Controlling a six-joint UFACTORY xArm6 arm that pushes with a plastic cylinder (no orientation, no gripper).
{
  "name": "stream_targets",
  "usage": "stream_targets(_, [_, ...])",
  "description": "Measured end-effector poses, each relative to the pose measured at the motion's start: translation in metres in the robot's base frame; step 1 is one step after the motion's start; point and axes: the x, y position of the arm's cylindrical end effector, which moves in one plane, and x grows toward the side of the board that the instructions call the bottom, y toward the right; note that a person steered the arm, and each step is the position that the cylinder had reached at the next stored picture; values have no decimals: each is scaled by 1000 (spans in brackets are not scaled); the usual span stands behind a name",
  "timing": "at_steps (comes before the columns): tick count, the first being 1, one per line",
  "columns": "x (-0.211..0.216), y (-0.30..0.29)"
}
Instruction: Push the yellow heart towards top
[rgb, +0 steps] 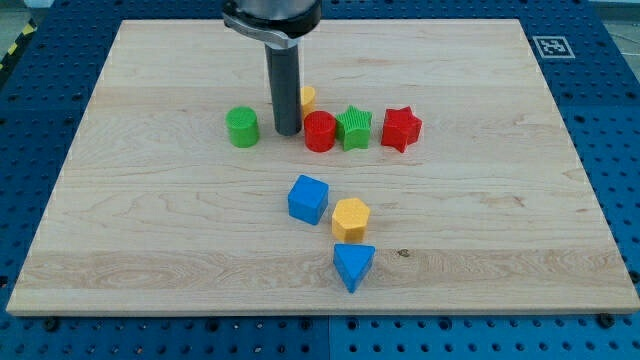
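The yellow heart (308, 97) lies just above the row of blocks in the board's upper middle, mostly hidden behind my rod; only its right edge shows. My tip (287, 132) rests on the board just below and left of the heart, between the green cylinder (242, 128) and the red cylinder (320, 131). The tip appears close to the heart; contact cannot be told.
A green star (354, 127) and a red star (401, 128) continue the row to the view's right. Lower down lie a blue cube (308, 198), a yellow hexagonal block (351, 217) and a blue triangular block (353, 265). The wooden board (150, 250) has edges all around.
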Motion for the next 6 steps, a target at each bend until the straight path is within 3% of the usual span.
stream_targets(2, [-7,44])
stream_targets(5, [-43,-12])
stream_targets(6, [-43,21])
